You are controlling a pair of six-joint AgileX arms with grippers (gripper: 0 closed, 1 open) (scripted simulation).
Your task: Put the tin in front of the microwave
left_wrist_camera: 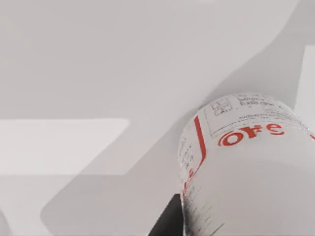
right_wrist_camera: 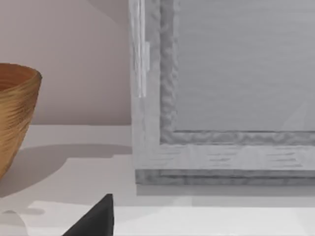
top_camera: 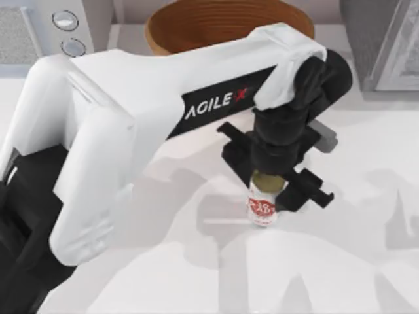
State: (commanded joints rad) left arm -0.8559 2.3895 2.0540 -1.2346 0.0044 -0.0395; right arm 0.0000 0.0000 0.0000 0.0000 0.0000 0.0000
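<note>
My left gripper [top_camera: 273, 191] is down over the tin [top_camera: 262, 209], right of the table's centre, wrist pointing straight down so the fingers straddle the can from above. The tin stands upright on the table [top_camera: 340, 261], olive lid just under my palm. One finger [top_camera: 308, 191] shows on the tin's right, close beside the label; the other side is hidden under the wrist. I cannot tell if the pads are actually pressing or just bracketing it.

In the left wrist view the tin [left_wrist_camera: 246, 167] sits very close, red print on white, with a dark finger edge [left_wrist_camera: 170, 219] beside it, so it is between the fingers.

The microwave [top_camera: 39, 29] sits at the far left corner, dials facing forward, well apart from the tin. The basket bowl [top_camera: 216, 23] is between them at the back. The darker box appliance [top_camera: 386, 39] is at the far right, also seen in the right wrist view [right_wrist_camera: 221, 98], so my right arm is parked over there.

Judgement: grasp stage; carry leftward not done.
</note>
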